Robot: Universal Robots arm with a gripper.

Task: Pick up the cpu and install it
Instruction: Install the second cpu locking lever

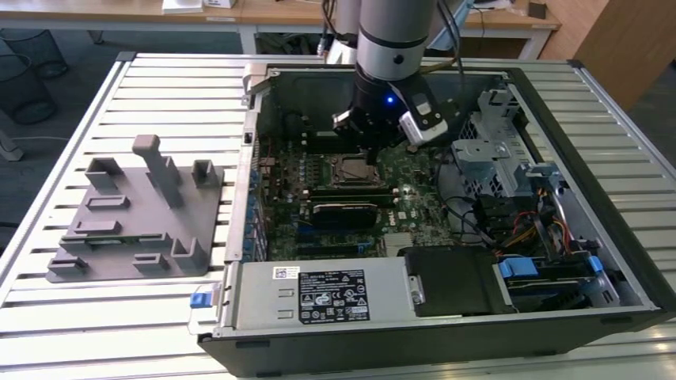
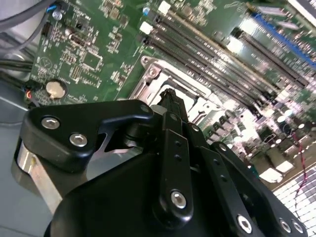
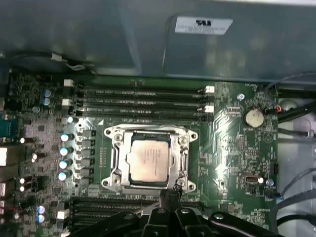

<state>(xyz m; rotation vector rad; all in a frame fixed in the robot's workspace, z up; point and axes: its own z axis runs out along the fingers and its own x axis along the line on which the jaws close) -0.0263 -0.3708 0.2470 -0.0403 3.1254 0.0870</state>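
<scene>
The cpu [image 3: 148, 160], a pale silvery square chip, lies flat inside the metal frame of the motherboard socket [image 3: 114, 158] in the first wrist view. In the exterior view the cpu [image 1: 355, 169] sits in the socket in the middle of the open computer case, directly under the arm. My gripper [image 1: 370, 149] hangs just above the socket, a little to one side of the chip. Its fingertips [image 3: 168, 193] are pressed together with nothing between them. In the second wrist view the black fingers [image 2: 170, 101] stand over the socket frame [image 2: 153, 74].
The open computer case [image 1: 243, 119] lies on a slatted metal table [image 1: 158, 87]. A grey plastic fixture tray [image 1: 138, 214] sits at the exterior view's left. Memory slots [image 3: 143, 96], a power supply [image 1: 317, 294], drive cage [image 1: 496, 158] and cables [image 1: 528, 229] surround the socket.
</scene>
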